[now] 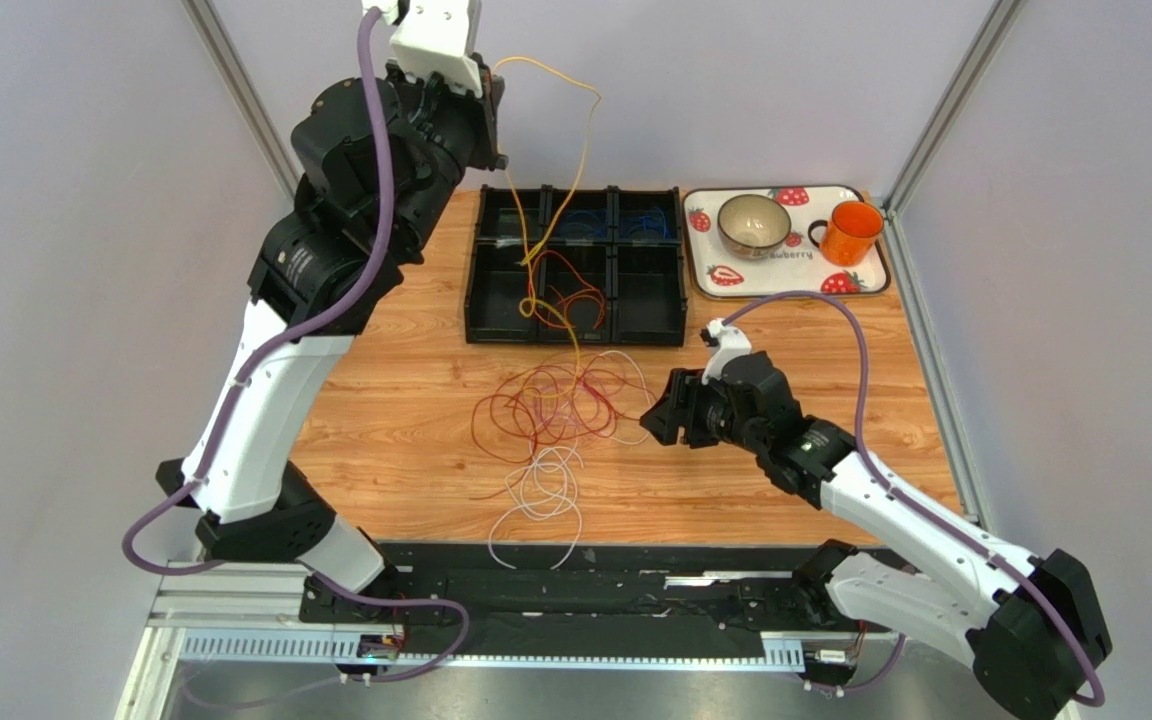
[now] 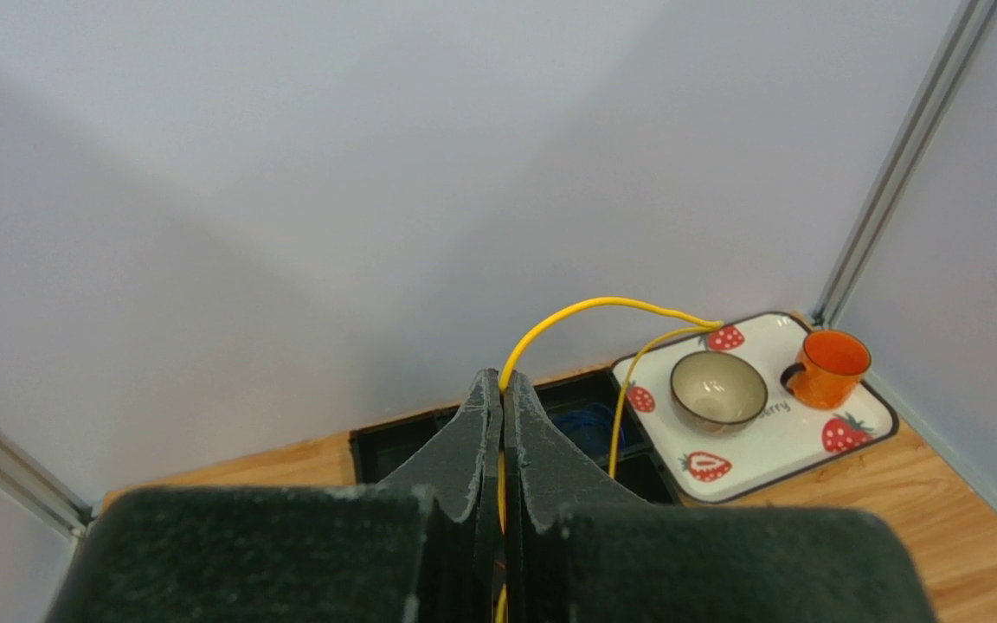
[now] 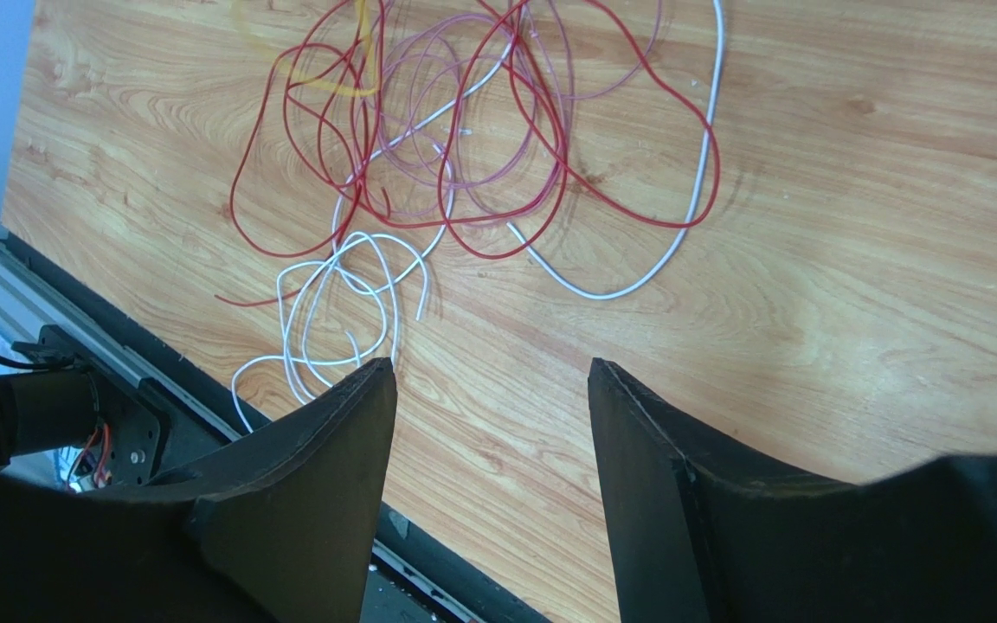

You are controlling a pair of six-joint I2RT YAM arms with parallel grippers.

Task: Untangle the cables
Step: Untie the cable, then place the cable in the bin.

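Over wooden table (image 1: 387, 420) between grey walls (image 1: 748, 90): left jaws tight on yellow cable (image 2: 595, 303), right jaws apart.

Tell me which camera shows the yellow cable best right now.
Top external: it shows the yellow cable running from the shut left claw down across the black tray into the tangle. Left wrist shows only the stretch pinched in its claw and arching away; right wrist only a yellow scrap at its top edge.
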